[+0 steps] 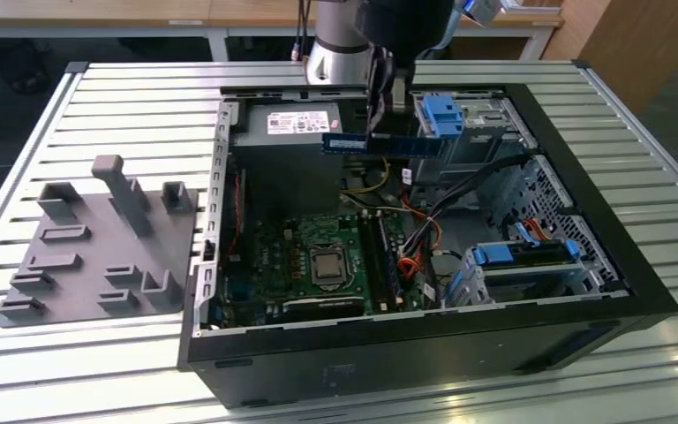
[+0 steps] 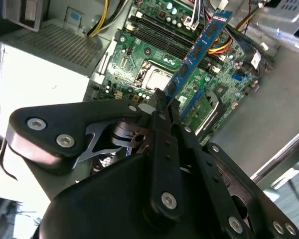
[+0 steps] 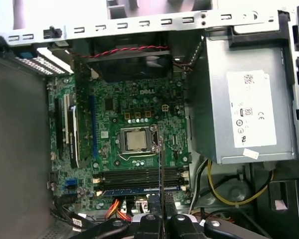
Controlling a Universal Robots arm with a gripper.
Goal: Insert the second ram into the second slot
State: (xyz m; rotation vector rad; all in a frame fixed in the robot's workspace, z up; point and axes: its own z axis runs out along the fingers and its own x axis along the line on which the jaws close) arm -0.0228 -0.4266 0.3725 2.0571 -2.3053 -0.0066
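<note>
The second ram (image 1: 381, 143), a thin dark blue-green stick with black chips, hangs level above the open computer case (image 1: 621, 265), over its far half. My gripper (image 1: 388, 124) is shut on it from above. In the second wrist view the gripper (image 2: 163, 102) clamps it near the middle and the second ram (image 2: 199, 45) reaches out over the motherboard. In the first wrist view the second ram (image 3: 161, 169) shows edge-on as a thin line above the memory slots (image 3: 139, 175), with the gripper (image 3: 162, 216) near its middle. One slot holds a blue stick (image 3: 139, 189). The slots (image 1: 387, 261) lie well below the held stick.
A grey power supply (image 1: 297, 124) sits at the case's far side, blue drive brackets (image 1: 443, 115) beside the arm and another (image 1: 525, 254) at the exterior view's right. Cables (image 1: 416, 238) cross near the slots. A grey fixture plate (image 1: 92, 256) lies at the exterior view's left.
</note>
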